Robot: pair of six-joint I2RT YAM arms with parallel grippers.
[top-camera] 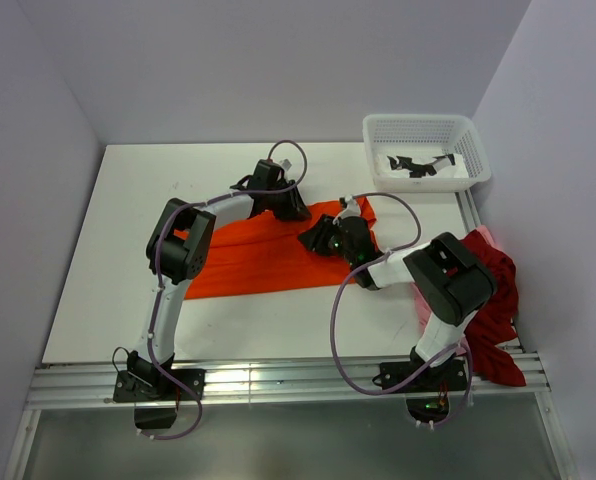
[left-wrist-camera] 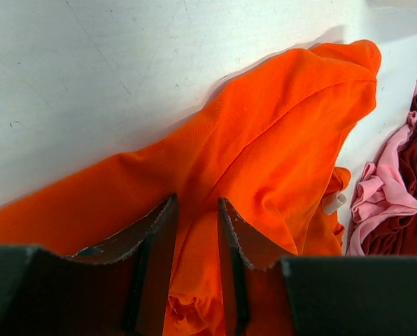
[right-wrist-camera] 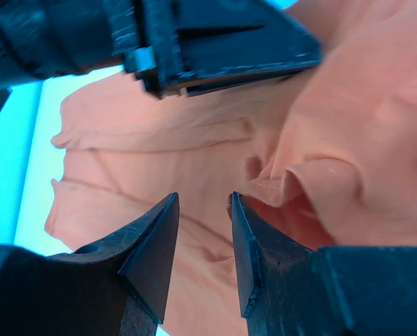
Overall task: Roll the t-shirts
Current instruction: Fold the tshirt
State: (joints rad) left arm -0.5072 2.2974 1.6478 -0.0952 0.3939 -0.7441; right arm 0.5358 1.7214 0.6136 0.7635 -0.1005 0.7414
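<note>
Orange cloth lies as a long flat band across the middle of the bench (top-camera: 128,220). This is the orange shirt (top-camera: 263,258), seemingly folded narrow so that it can be rolled from one end. Its right end is rumpled and raised, and both claws meet there. The left claw (left-wrist-camera: 196,204) reaches in from the far edge and holds its parted fingers just over the cloth, probably to anchor or lift that edge. The right claw (right-wrist-camera: 203,201) hovers just beside it over the bunched end, fingers apart with no cloth plainly between them. I judge it is lining up a grip to start the roll. The red shirt (top-camera: 493,295) and pink shirt (top-camera: 481,238) lie heaped at the bench's right edge, beside the right arm. A white basket (top-camera: 423,122) sits at the far right corner.
</note>
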